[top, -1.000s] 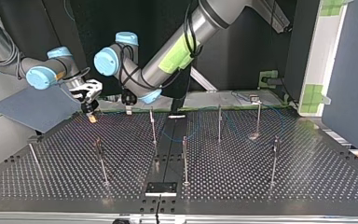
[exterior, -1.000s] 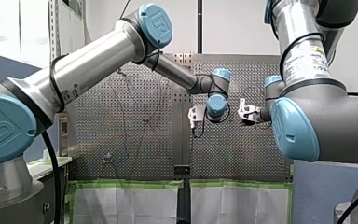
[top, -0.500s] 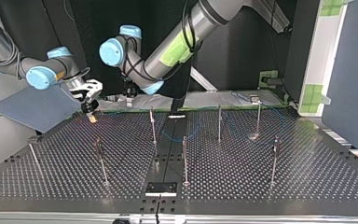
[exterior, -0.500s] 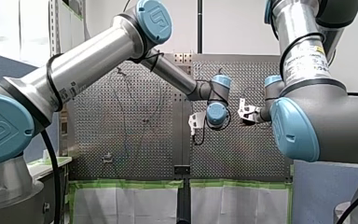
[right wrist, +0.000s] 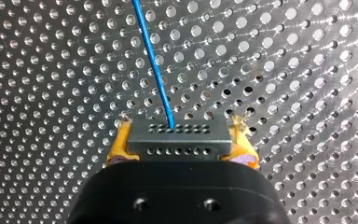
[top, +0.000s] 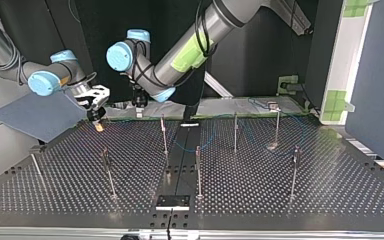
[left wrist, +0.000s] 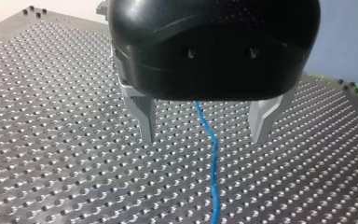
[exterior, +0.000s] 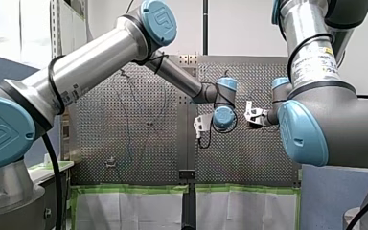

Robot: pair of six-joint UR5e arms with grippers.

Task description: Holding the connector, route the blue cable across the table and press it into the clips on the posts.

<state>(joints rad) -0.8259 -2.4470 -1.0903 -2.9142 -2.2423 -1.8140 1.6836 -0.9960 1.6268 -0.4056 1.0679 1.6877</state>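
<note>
Between yellow pads (right wrist: 119,147), perforated grey connector (right wrist: 177,139), thin blue cable (right wrist: 153,65)

Around the middle post (top: 198,172), other posts (top: 294,172) stand well apart, leaving open lanes; the blue cable (left wrist: 213,154) lies slack beyond it.

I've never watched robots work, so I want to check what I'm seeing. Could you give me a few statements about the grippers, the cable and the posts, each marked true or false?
1. The right gripper is clamped on a grey connector. True.
2. The left gripper is pinched shut on the cable. False: its fingers stand open, and the cable runs between them, touching neither.
3. The cable is red. False: it is blue.
4. Thin posts stand upright on the table. True.
</note>
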